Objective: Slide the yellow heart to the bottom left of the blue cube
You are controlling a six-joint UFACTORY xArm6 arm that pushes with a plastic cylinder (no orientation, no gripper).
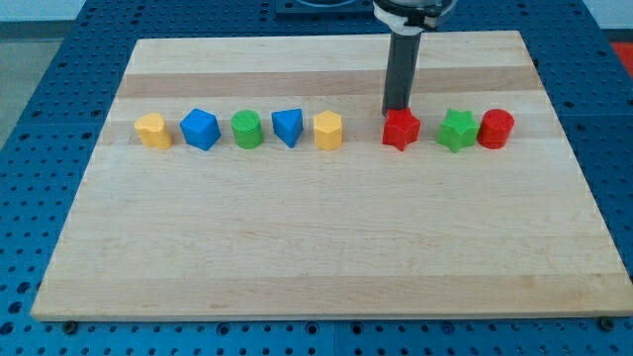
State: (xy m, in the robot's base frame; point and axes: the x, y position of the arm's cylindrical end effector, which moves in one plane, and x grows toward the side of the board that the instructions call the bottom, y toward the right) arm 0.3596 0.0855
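The yellow heart (151,130) sits at the left end of a row of blocks across the upper half of the wooden board (326,247). The blue cube (200,129) is right beside it, on its right, with a small gap between them. My tip (396,110) is far to the right, at the top edge of the red star (401,130), touching it or nearly so. The rod rises straight up from there to the view's top.
The row continues to the right of the blue cube: a green cylinder (246,129), a blue triangular block (287,127), a yellow hexagonal block (328,130), then the red star, a green star (457,130) and a red cylinder (496,129).
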